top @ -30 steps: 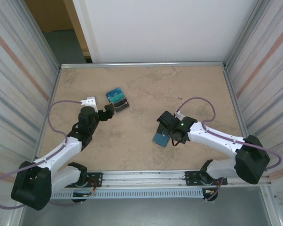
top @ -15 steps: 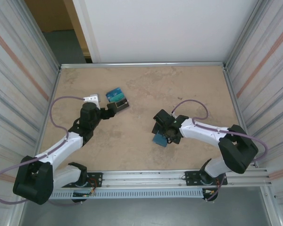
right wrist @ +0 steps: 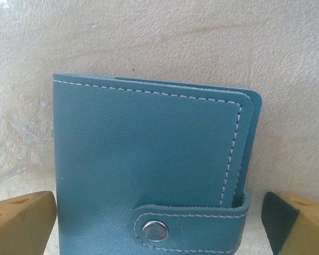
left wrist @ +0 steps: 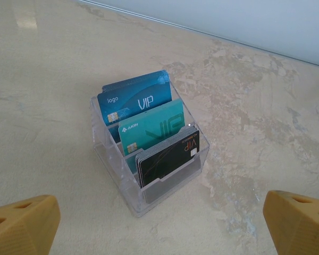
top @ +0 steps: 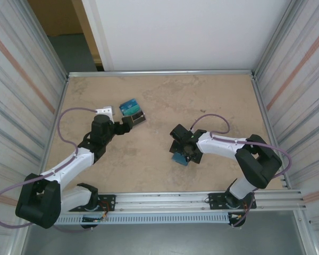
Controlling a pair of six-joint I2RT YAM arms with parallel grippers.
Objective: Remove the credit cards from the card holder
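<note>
Snapped shut, the card holder (right wrist: pixel 149 159) looks like light, supple leather; the right hand (right wrist: pixel 158 226), open astride it, should pinch its snap strap (right wrist: pixel 202 220); the left hand (left wrist: pixel 159 223) is open too.

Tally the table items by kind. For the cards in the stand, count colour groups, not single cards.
Teal-blue stitched leather wallet, snapped shut: 1
Clear plastic card stand: 1
Blue card group: 1
Teal-green card group: 1
Black card stack: 1
Total: 5
</note>
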